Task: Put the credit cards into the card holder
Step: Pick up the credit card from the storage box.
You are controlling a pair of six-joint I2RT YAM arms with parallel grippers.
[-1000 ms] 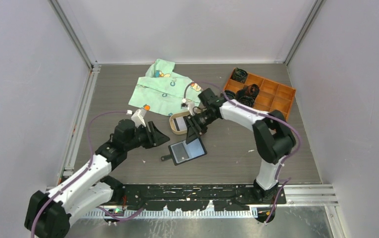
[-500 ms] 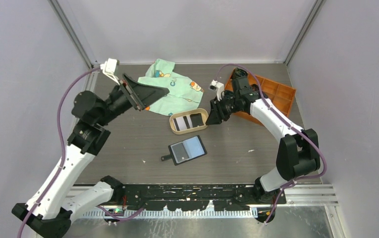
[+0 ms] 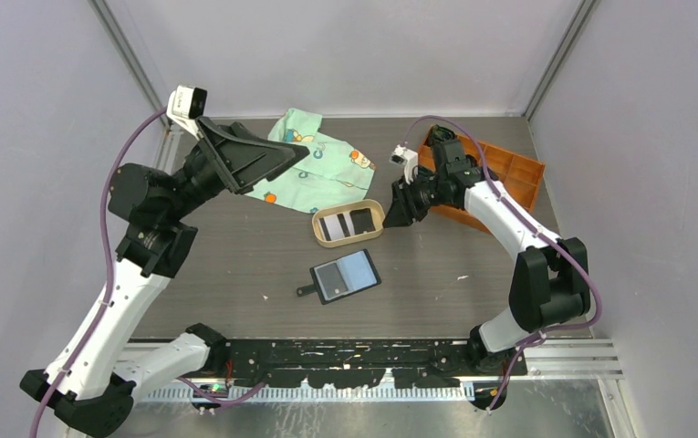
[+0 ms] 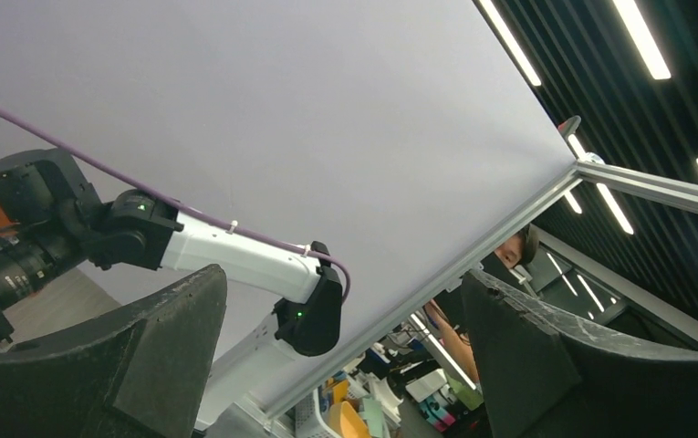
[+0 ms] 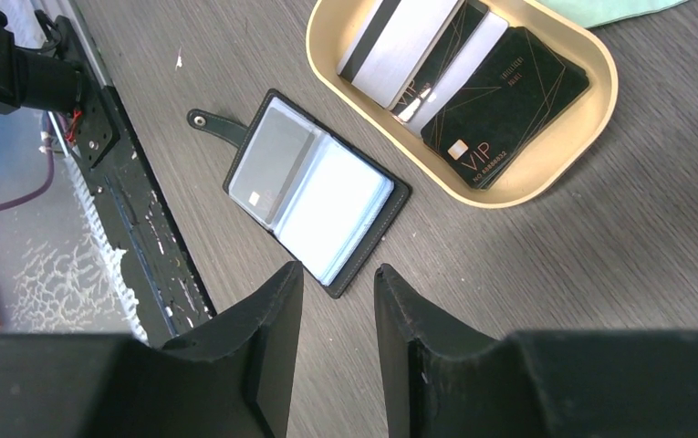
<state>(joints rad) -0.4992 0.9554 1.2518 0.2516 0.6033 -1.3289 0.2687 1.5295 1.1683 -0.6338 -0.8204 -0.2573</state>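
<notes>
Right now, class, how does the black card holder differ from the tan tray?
The card holder is black, rectangular and lies opened flat; the tray is tan, oval, with a raised rim. The holder shows one greyish card in a pocket; the tray holds several loose, overlapping credit cards. Both sit on the table.

it was a robotics lab: a desk [image 3: 235, 265] boxed in by white panels [image 3: 354, 55] on aluminium framing [image 3: 561, 55], strip lights [image 4: 642, 41] on a dark ceiling beyond.
</notes>
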